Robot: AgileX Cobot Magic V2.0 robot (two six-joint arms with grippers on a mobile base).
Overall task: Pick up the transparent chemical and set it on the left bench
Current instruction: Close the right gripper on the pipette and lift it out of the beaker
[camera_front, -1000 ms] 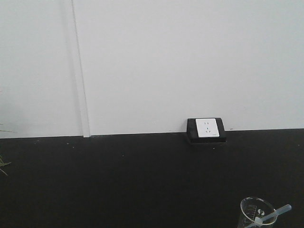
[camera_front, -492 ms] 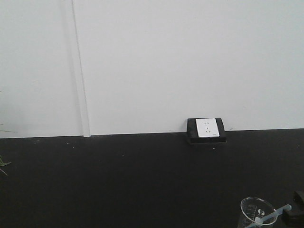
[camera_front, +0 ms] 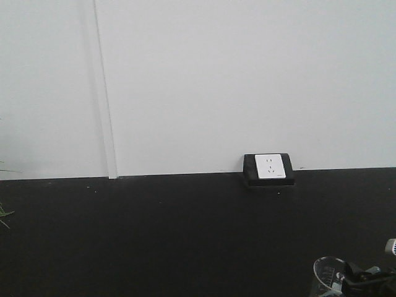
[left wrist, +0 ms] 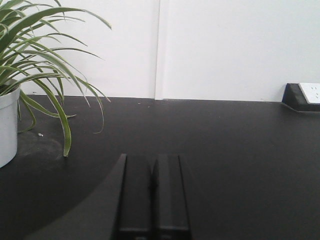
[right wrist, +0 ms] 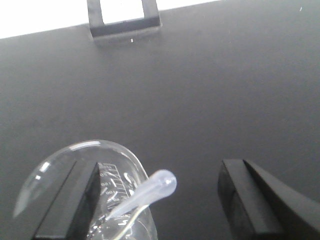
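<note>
The transparent chemical, a translucent bluish-white pipette (right wrist: 150,192), leans in a clear glass beaker (right wrist: 60,165) with its bulb over the right rim. My right gripper (right wrist: 158,169) is open. Its left finger (right wrist: 67,200) shows through the beaker glass and its right finger (right wrist: 250,200) stands to the right, so the bulb lies between them, untouched. In the front view the right gripper (camera_front: 362,275) covers part of the pipette beside the beaker (camera_front: 327,272). My left gripper (left wrist: 152,192) is shut and empty, low over the black countertop (left wrist: 225,150). The left bench with sink and tap is out of view.
A potted plant in a white pot (left wrist: 7,125) with long green leaves stands at the left of the left wrist view. A white socket in a black housing (camera_front: 269,168) sits against the white wall, also in the right wrist view (right wrist: 124,15).
My right gripper has come into the front view from the bottom right and moved left over the pipette, hiding part of it. The beaker and pipette have not moved.
</note>
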